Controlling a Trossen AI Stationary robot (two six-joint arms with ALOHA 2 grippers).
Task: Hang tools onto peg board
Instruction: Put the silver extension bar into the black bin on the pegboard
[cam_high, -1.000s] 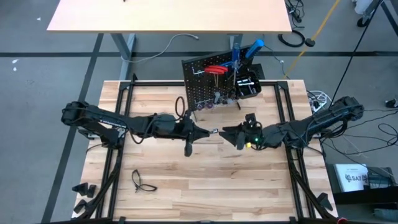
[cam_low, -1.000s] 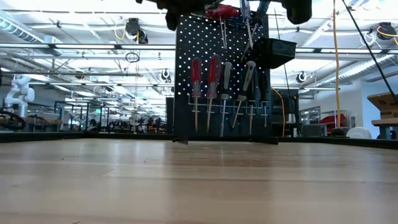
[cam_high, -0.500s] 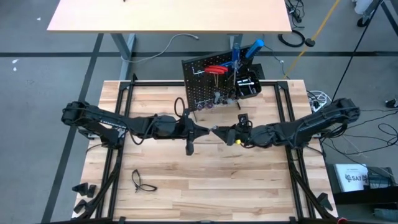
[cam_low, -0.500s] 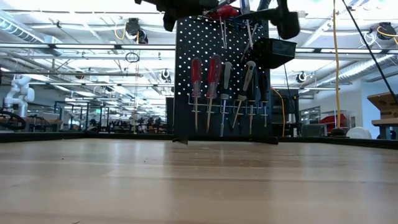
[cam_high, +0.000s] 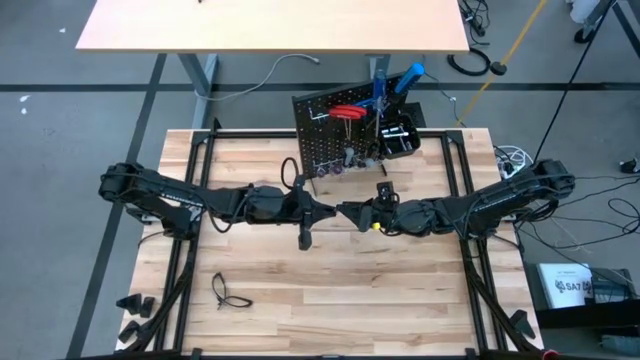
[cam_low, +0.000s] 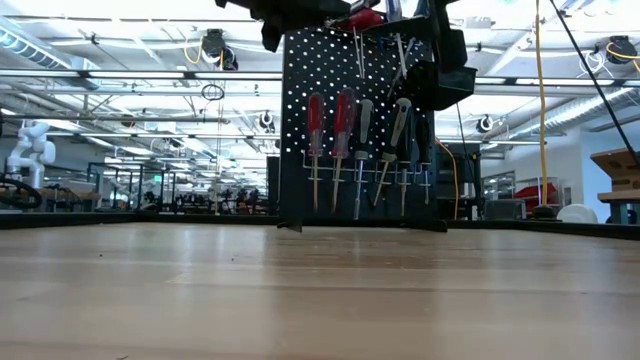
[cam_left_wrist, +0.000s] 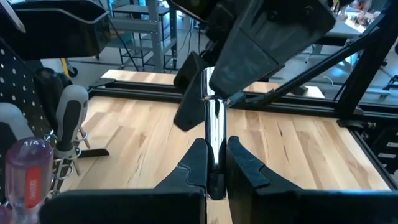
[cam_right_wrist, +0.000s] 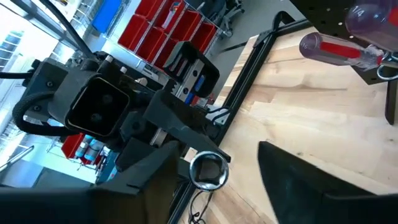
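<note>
From above, the left gripper (cam_high: 335, 211) meets the right gripper (cam_high: 347, 212) mid-table before the peg board (cam_high: 335, 135); the left wrist view shows fingers clamping a silver tool (cam_left_wrist: 214, 134), the right wrist view fingers parted around its end (cam_right_wrist: 208, 170): premature release risks dropping it.

A grey floor (cam_high: 60, 120) with dark tape lines surrounds the work table. Beyond it stands a light wooden desk (cam_high: 270, 25) on grey metal legs, with a pale cable (cam_high: 285, 68) trailing beneath. A yellow cord (cam_high: 515, 45) and black cables (cam_high: 470, 62) lie to one side. At table height, the hall behind shows bright ceiling lights (cam_low: 90, 8), steel beams and distant workbenches. Red storage bins (cam_right_wrist: 168, 25) sit on shelving.
</note>
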